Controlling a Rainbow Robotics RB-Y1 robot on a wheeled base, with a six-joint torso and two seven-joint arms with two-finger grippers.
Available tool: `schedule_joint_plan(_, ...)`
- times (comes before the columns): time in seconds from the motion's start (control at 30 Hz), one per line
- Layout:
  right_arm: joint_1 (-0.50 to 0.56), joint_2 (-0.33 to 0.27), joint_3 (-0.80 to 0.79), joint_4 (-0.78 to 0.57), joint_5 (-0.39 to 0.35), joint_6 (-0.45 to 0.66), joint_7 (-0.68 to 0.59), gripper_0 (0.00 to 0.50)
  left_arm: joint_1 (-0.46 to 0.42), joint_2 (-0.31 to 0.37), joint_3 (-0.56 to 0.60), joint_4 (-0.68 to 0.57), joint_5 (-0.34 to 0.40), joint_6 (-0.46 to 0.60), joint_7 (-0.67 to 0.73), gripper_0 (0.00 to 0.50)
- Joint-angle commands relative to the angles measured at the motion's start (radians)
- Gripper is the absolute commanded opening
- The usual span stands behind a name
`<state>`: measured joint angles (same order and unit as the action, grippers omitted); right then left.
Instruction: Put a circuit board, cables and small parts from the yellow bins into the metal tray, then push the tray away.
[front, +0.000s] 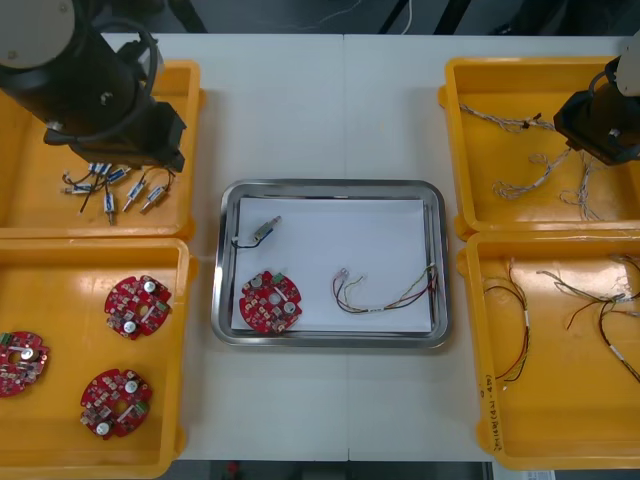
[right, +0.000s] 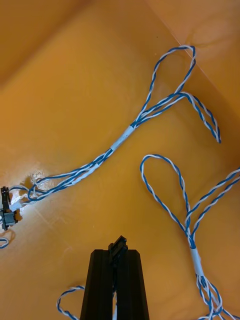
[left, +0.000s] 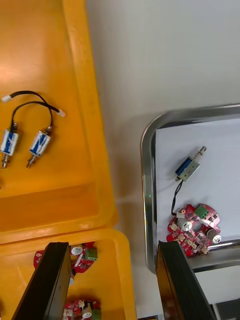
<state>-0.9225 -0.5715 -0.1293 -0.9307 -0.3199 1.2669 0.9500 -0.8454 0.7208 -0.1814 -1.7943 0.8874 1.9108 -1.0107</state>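
Observation:
The metal tray (front: 330, 190), white inside, holds a round red circuit board (front: 270, 301), a small metal part (front: 265, 231) and a red and yellow cable (front: 390, 295). My right arm (front: 600, 120) hangs over the far right yellow bin (front: 460, 150). There my right gripper (right: 118, 252) is shut on a twisted blue and white cable, its black connector (right: 118, 243) poking out at the fingertips. More such cables (right: 120, 142) lie on the bin floor beyond. My left gripper (left: 112, 247) is open and holds nothing, above the far left bin.
The far left bin (front: 30, 210) holds several small metal parts (front: 115, 188), with my left arm (front: 110, 100) above it. Three circuit boards (front: 137, 306) lie in the near left bin (front: 60, 280). Black and coloured cables (front: 515, 340) lie in the near right bin (front: 480, 400).

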Motion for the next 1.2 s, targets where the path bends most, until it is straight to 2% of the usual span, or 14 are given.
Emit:
schedule_joint_plan(0.03, -0.05, -0.044, -0.026, -0.026, 0.013, -0.023, 0.044, 0.0, -0.047, 0.054, 0.08, 0.041, 0.011, 0.009, -0.117, 0.5)
schedule_joint_plan(0.23, -0.052, -0.042, -0.026, -0.025, 0.01, -0.029, 0.065, 0.0, -0.047, 0.075, 0.142, 0.101, -0.001, 0.009, -0.143, 0.5)
schedule_joint_plan(0.43, -0.052, -0.041, -0.026, -0.026, 0.002, -0.027, 0.075, 0.002, -0.027, 0.101, 0.168, 0.147, -0.07, 0.009, -0.241, 0.5)
schedule_joint_plan(0.47, -0.052, -0.041, -0.026, -0.025, 0.002, -0.029, 0.076, 0.027, -0.02, 0.1, 0.175, 0.148, -0.081, 0.009, -0.253, 0.5)
schedule_joint_plan(0.53, -0.05, -0.041, -0.027, -0.026, 0.001, -0.029, 0.079, 0.17, 0.0, 0.101, 0.195, 0.148, -0.105, 0.009, -0.287, 0.5)
schedule_joint_plan(0.57, -0.052, -0.041, -0.026, -0.026, -0.001, -0.029, 0.082, 0.296, 0.009, 0.101, 0.207, 0.148, -0.114, 0.009, -0.307, 0.5)
schedule_joint_plan(0.6, -0.05, -0.041, -0.026, -0.026, -0.001, -0.029, 0.084, 0.373, 0.017, 0.101, 0.217, 0.148, -0.12, 0.009, -0.321, 0.5)
schedule_joint_plan(0.63, -0.05, -0.041, -0.027, -0.026, -0.001, -0.027, 0.084, 0.419, 0.022, 0.101, 0.221, 0.148, -0.124, 0.009, -0.33, 0.5)
schedule_joint_plan(0.67, -0.05, -0.041, -0.027, -0.026, -0.001, -0.029, 0.087, 0.5, 0.031, 0.101, 0.232, 0.148, -0.127, 0.009, -0.345, 0.5)
schedule_joint_plan(0.83, -0.059, -0.041, -0.032, -0.026, -0.005, 0.002, 0.099, 0.5, 0.058, 0.101, 0.252, 0.148, -0.131, 0.009, -0.362, 0.5)
schedule_joint_plan(1.2, -0.099, -0.022, -0.088, -0.056, -0.015, 0.198, 0.082, 0.5, 0.129, 0.1, 0.273, 0.148, -0.134, 0.009, -0.376, 0.5)
